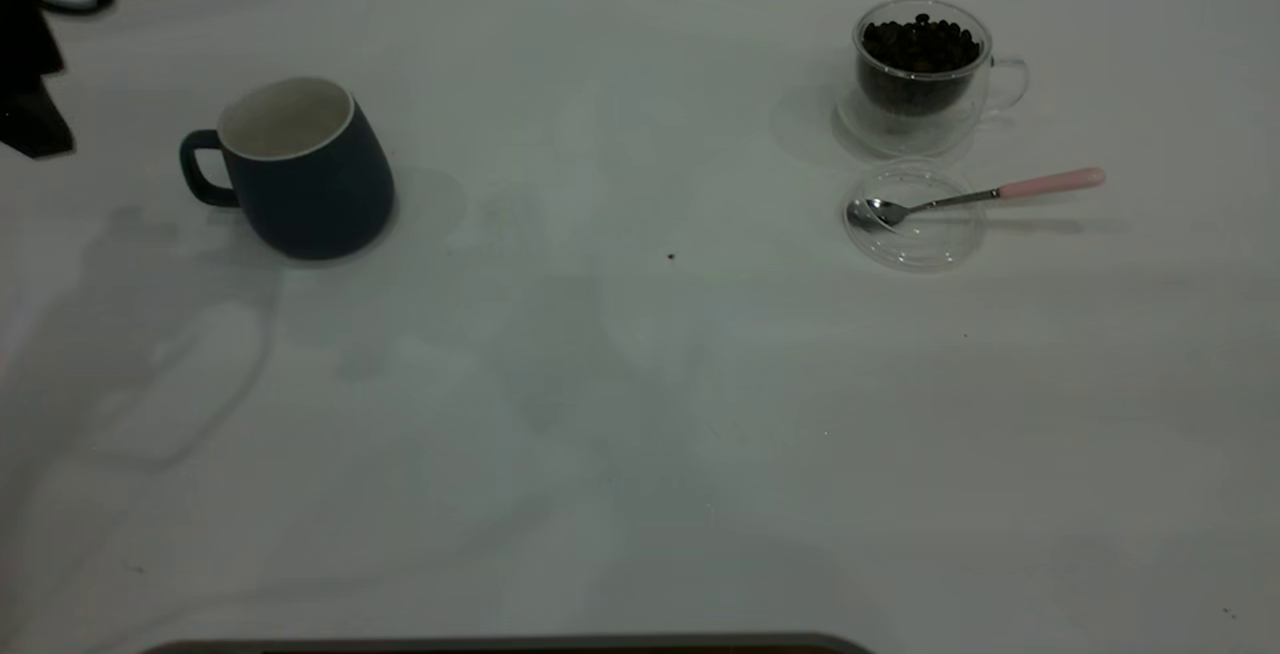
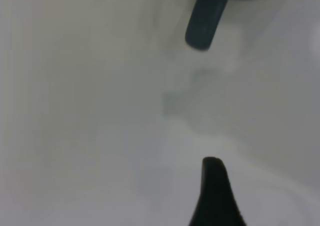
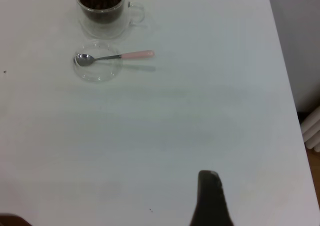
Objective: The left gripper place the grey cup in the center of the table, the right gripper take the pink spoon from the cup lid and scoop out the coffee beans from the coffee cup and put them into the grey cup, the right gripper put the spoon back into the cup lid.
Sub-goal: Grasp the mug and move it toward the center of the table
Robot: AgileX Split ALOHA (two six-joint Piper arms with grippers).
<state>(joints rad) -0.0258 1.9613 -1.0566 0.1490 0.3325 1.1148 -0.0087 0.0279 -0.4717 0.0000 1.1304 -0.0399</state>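
The grey cup (image 1: 300, 169) stands upright and empty at the left of the table (image 1: 640, 434), its handle pointing left. My left gripper (image 1: 30, 124) hangs at the far left edge, apart from the cup. In the left wrist view the cup's handle (image 2: 206, 21) lies ahead of the left gripper (image 2: 212, 186), with bare table between them. At the back right the coffee cup (image 1: 922, 69) holds the coffee beans (image 1: 920, 42). Just in front of it, the pink spoon (image 1: 975, 196) lies across the cup lid (image 1: 915, 219). My right gripper (image 3: 209, 196) is far from the spoon (image 3: 115, 56).
A tiny dark speck (image 1: 670, 256) lies near the table's middle. The table's right edge (image 3: 282, 61) runs beside the right arm, with a grey wall beyond. A dark rounded edge (image 1: 500, 646) shows at the front.
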